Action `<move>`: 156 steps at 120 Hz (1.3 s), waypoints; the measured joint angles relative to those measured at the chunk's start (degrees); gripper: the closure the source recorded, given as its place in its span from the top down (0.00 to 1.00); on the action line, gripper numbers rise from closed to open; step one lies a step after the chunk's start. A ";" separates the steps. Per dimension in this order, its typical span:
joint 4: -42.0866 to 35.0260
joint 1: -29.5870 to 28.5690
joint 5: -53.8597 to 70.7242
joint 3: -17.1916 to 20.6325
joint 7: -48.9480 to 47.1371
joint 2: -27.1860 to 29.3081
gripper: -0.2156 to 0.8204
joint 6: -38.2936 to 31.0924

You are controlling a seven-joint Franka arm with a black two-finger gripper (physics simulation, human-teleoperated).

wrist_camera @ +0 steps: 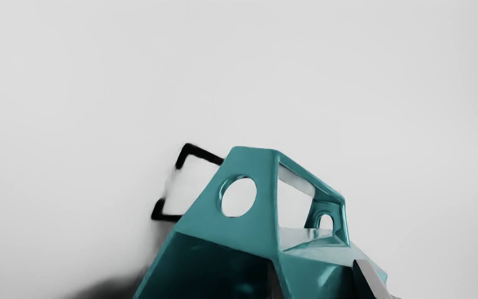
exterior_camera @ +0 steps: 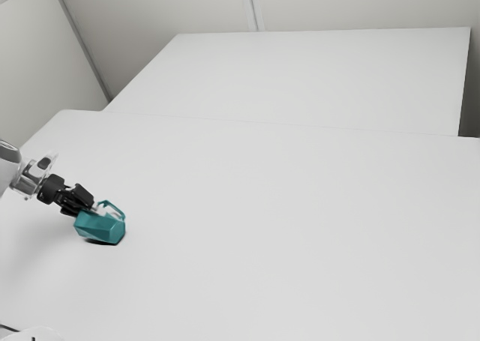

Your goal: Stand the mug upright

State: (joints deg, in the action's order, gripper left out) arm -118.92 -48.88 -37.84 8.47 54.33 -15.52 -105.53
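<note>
Exterior view: one teal mug [exterior_camera: 100, 228], tipped on its side, low against the white table [exterior_camera: 262, 206], near the exterior view's left edge. Position: at the tip of the black claw [exterior_camera: 91, 207], toward four to five o'clock. Claw: width and hold cannot be told. Handle [wrist_camera: 266, 195]: toward one o'clock. Long axis: roughly ten to four o'clock; mouth end, indeterminate.

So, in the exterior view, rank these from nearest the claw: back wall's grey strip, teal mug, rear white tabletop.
1. Teal mug, right at the claw.
2. Rear white tabletop, behind the front table.
3. Grey strip, on the back wall beyond.
</note>
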 joint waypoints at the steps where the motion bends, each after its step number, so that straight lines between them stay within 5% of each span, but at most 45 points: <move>1: 0.00 0.00 -0.04 0.00 0.03 0.00 0.21 0.00; 52: -0.01 0.70 -1.13 0.35 1.08 3.14 0.07 -0.01; 96: 0.35 1.14 0.14 5.43 0.44 8.27 0.03 -0.02; 136: 12.59 8.52 18.43 13.60 -6.42 7.57 0.03 -1.29; 156: 13.20 13.35 32.69 14.02 -11.58 3.08 0.03 -9.31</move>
State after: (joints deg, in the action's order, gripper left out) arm -105.72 -35.53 -5.15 22.49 42.75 -12.44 -114.84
